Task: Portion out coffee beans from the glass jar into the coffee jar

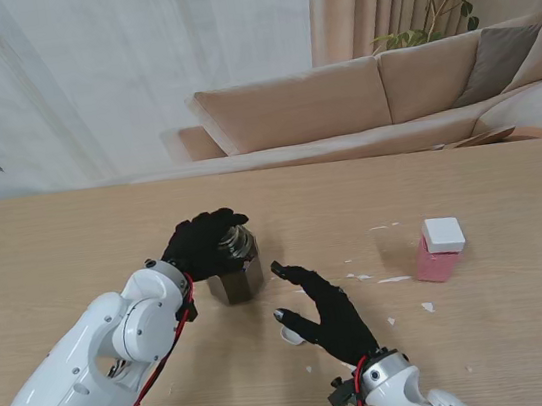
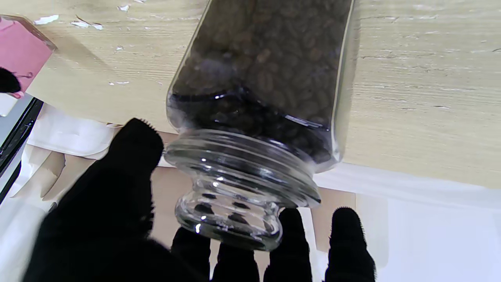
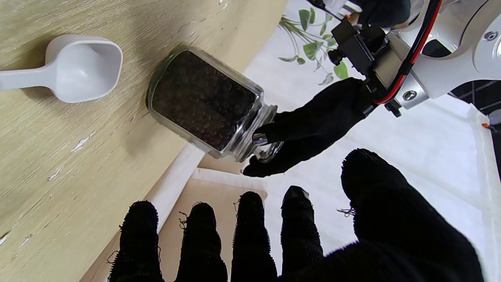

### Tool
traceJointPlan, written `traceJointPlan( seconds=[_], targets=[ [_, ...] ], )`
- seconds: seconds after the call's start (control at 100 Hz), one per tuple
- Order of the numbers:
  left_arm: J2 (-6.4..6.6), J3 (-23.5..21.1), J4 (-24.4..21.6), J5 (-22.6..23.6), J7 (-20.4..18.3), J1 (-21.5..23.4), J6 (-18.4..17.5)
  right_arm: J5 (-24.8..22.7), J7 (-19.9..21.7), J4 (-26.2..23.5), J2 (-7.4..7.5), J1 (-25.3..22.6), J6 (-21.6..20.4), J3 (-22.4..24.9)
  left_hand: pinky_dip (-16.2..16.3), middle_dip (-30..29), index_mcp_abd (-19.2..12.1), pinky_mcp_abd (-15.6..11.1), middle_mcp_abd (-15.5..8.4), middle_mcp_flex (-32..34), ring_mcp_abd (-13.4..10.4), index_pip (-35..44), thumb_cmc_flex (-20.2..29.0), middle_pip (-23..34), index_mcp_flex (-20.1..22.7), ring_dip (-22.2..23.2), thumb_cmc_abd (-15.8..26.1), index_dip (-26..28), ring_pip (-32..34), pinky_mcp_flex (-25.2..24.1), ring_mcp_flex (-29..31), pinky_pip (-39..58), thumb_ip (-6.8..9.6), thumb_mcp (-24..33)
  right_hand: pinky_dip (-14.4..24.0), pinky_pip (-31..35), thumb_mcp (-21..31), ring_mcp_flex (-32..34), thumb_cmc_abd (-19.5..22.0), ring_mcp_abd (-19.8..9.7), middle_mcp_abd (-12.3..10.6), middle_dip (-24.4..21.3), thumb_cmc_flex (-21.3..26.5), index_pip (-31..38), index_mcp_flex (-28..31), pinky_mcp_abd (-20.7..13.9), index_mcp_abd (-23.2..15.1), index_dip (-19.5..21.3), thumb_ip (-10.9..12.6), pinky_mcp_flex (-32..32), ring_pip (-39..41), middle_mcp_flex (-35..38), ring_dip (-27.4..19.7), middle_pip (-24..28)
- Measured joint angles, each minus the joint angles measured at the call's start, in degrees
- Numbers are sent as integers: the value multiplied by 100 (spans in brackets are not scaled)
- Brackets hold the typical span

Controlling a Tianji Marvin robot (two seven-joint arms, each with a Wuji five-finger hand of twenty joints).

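Observation:
A square glass jar (image 1: 234, 272) full of dark coffee beans (image 2: 270, 66) stands upright near the middle of the table. My left hand (image 1: 204, 241) reaches over it from my left, thumb and fingers (image 2: 133, 156) closed around its glass lid (image 2: 235, 192). In the right wrist view the jar (image 3: 203, 102) and that left hand (image 3: 313, 121) show together. My right hand (image 1: 329, 314) hovers open, fingers spread, nearer to me and to the jar's right, holding nothing. A white scoop (image 1: 290, 335) lies on the table beside it. A pink jar (image 1: 438, 251) with a white lid stands farther right.
The wooden table (image 1: 74, 241) carries small white flecks (image 1: 395, 278) between the glass jar and the pink jar, and more near me. A beige sofa (image 1: 338, 103) runs behind the far edge. The scoop's bowl (image 3: 84, 66) faces up next to the glass jar.

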Motion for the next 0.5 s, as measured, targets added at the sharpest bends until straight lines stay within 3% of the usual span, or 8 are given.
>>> traceJointPlan(
  seconds=[0.06, 0.27, 0.4, 0.5],
  targets=[
    [0, -40, -27, -10, -10, 18, -21, -4, 0, -5, 0, 0, 4, 0, 82, 0, 26, -38, 100, 56, -2, 0, 0, 90, 54, 0, 0, 47, -13, 53, 0, -112, 0, -111, 0, 0, 0, 0, 0, 0, 0, 0, 0, 0, 0, 0, 0, 0, 0, 0, 0, 0, 0, 0],
    [16, -197, -193, 44, -106, 62, -83, -15, 1, -37, 0, -7, 9, 4, 388, -12, 106, -61, 107, 63, -2, 155, 9, 318, 56, 82, 0, 115, -15, 256, 134, -181, 12, -112, 0, 0, 0, 0, 0, 0, 0, 0, 0, 0, 0, 0, 1, 0, 0, 0, 0, 0, 0, 0],
    [48, -233, -330, 276, -274, 51, -120, -20, 1, -53, 0, -10, 9, 7, 1017, 86, 115, -64, 117, 136, 24, 243, 152, 837, 72, 527, 0, 118, 226, 507, 323, 72, 21, 9, 0, 0, -1, 0, 0, 0, 0, 0, 0, 0, 0, 0, 1, 0, 0, 0, 0, 0, 0, 0],
    [89, -231, -435, 560, -647, 0, -141, -25, 1, -60, 0, -12, 9, 8, 1344, 85, 115, -77, 118, 250, 35, 245, 228, 967, 79, 730, 0, 118, 473, 578, 398, 488, 22, 103, 0, 0, -1, 0, 0, 0, 0, 0, 0, 0, 0, 0, 1, 0, 0, 0, 0, 0, 0, 0]
  ],
)
